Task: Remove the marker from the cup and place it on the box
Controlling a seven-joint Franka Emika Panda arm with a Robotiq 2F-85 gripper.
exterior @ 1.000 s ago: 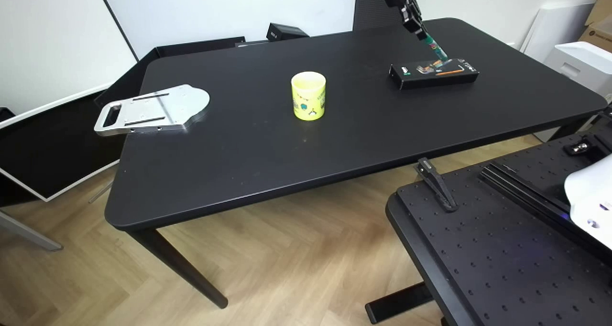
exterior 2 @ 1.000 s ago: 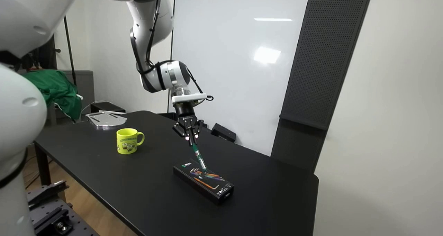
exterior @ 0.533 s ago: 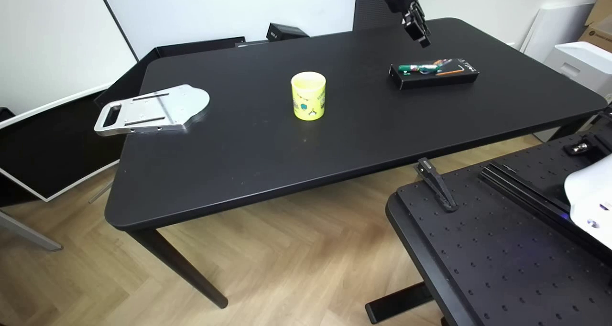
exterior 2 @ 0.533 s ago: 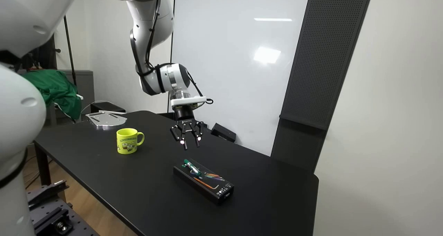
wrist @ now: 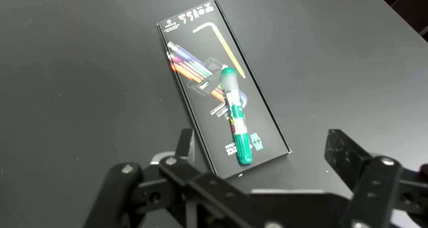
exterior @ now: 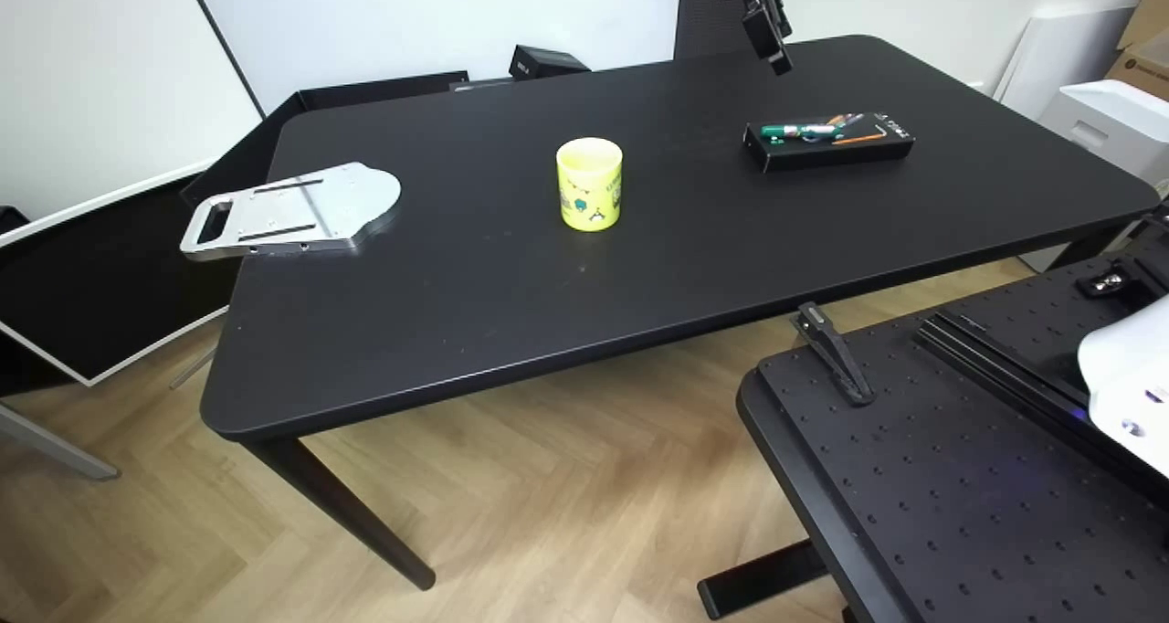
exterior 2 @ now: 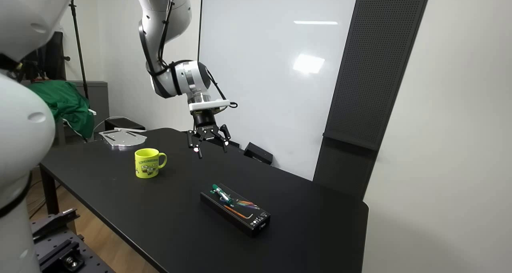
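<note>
The green marker lies flat along the top of the black box, well inside its edges in the wrist view. Both exterior views also show the marker resting on the box. Apart from them, higher up, my gripper stands wide open with nothing between its fingers. The yellow-green cup is upright on the table, some distance from the box; no marker sticks out of it. Its handle shows on the cup in an exterior view.
A silver slicer-like plate lies at one end of the black table. A small black case sits beyond the table's edge. A whiteboard rises behind.
The marker went from upright in my fingers to lying on the box. My gripper opened wide and then rose away from the box. The cup has stayed put.
</note>
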